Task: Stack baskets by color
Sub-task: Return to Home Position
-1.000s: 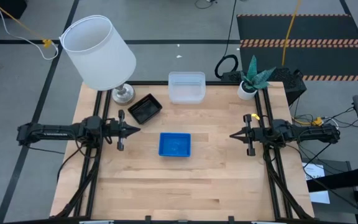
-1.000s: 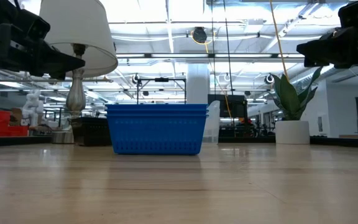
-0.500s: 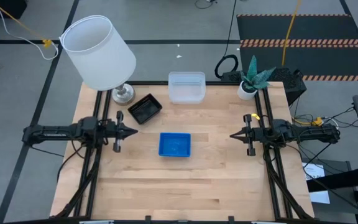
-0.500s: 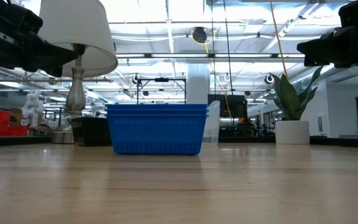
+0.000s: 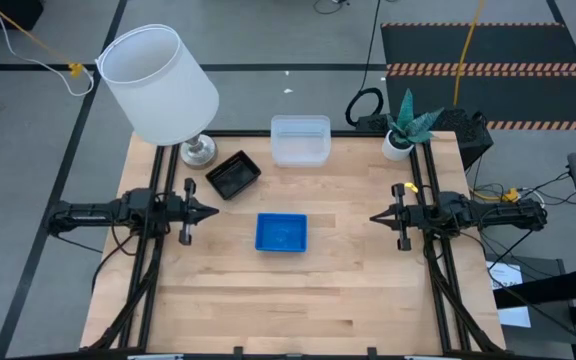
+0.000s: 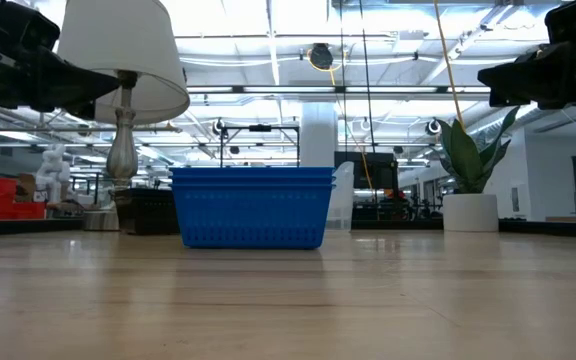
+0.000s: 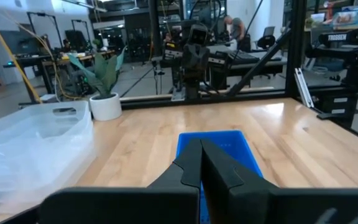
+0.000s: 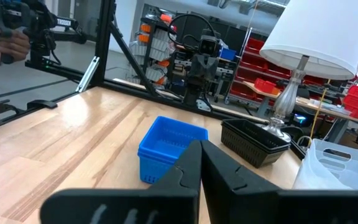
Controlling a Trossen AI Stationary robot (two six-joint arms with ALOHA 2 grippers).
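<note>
A blue basket stack (image 5: 281,232) sits on its base at the table's middle, also in the low view (image 6: 252,206). A black basket stack (image 5: 233,175) rests far left beside the lamp foot. A clear basket stack (image 5: 300,140) rests at the far edge. My left gripper (image 5: 214,211) is shut and level at the left edge, above the table, pointing at the blue baskets (image 7: 216,152). My right gripper (image 5: 374,217) is shut and level at the right edge, facing the blue baskets (image 8: 169,144) and black ones (image 8: 253,142).
A white lampshade (image 5: 158,82) on a metal lamp foot (image 5: 197,150) stands at the far left corner. A potted plant (image 5: 404,128) stands at the far right. Bare wood (image 5: 298,295) lies between the blue baskets and the near edge.
My left gripper has drawn back a little toward the table's left edge, staying shut and level. The baskets have kept their places.
</note>
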